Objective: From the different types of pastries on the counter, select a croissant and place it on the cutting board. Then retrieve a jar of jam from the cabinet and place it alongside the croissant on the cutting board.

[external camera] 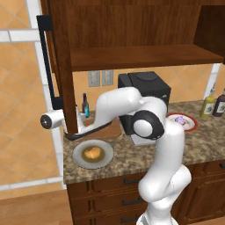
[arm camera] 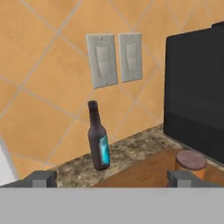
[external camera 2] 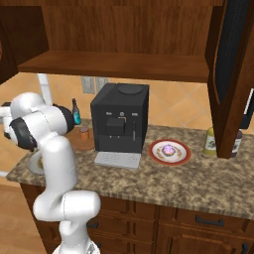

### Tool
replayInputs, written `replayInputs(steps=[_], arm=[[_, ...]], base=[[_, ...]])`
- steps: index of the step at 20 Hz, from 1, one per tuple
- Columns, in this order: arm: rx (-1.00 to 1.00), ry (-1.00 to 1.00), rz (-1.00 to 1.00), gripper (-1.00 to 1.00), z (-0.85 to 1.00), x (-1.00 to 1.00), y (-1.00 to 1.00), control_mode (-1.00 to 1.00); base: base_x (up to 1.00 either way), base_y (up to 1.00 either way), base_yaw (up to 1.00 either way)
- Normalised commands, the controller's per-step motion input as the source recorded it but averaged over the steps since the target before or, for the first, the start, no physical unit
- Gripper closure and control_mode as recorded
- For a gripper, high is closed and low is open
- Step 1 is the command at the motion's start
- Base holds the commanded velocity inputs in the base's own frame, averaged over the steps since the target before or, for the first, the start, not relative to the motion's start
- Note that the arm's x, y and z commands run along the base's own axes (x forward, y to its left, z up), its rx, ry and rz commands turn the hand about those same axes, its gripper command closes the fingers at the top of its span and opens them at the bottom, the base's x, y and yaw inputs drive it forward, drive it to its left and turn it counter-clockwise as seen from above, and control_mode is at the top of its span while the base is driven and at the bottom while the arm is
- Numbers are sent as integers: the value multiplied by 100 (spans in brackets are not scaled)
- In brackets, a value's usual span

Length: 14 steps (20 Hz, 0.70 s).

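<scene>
My gripper (arm camera: 113, 179) is open, its fingertips spread wide and nothing between them. In the hand view the orange-brown jar of jam (arm camera: 190, 162) stands upright on the reddish cutting board (arm camera: 140, 173), just beyond the right fingertip. The jar (external camera 2: 84, 133) also shows on the board (external camera 2: 82, 143), left of the coffee machine. The golden croissant (external camera: 92, 153) lies on a round grey-brown plate (external camera: 79, 158) near the counter's front. My hand (external camera: 80, 117) is partly hidden behind the edge of the open cabinet door (external camera: 61, 66). The pink frosted pastry (external camera 2: 169, 149) sits on a red-rimmed plate (external camera 2: 181, 158).
A dark bottle with a blue label (arm camera: 98, 140) stands by the wall under two switch plates (arm camera: 113, 59). The black coffee machine (external camera 2: 119, 119) stands right of the board. Yellowish and dark bottles (external camera: 208, 105) stand far right. The second cabinet door (external camera 2: 233, 74) hangs open there. The cabinet shelf (external camera: 140, 57) is bare.
</scene>
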Motion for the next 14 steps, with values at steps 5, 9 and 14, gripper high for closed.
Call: replayInputs(steps=[5, 9, 14], arm=[[-4, 8, 3, -100, -32, 1, -55, -100], [0, 21, -3, -100, -26, -4, -4, -100], [25, 45, -3, -100, 31, -15, -34, -100]], base=[[0, 0, 0], [0, 0, 0], [0, 0, 0]])
